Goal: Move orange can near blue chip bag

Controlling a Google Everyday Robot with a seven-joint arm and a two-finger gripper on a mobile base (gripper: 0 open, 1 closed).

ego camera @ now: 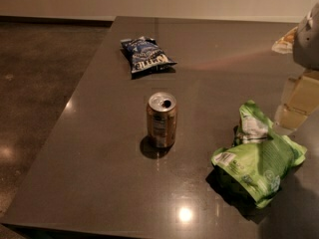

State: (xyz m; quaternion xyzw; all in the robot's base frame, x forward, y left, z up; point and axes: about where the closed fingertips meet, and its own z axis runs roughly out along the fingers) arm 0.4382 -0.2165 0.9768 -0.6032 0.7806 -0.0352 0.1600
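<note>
The orange can [161, 119] stands upright near the middle of the dark table [99, 173], its silver top open. The blue chip bag [145, 55] lies flat toward the table's far side, well behind the can and a little to its left. My gripper [295, 106] shows as pale blocks at the right edge of the view, above the table, far to the right of the can and touching neither the can nor the blue bag. The grey arm [309, 36] rises above it.
A larger bright green bag [256, 161] lies crumpled at the front right, just below the gripper. One finger of my gripper shows pale orange at the far right, partly behind the arm. The table's left edge drops to a dark floor [35, 83].
</note>
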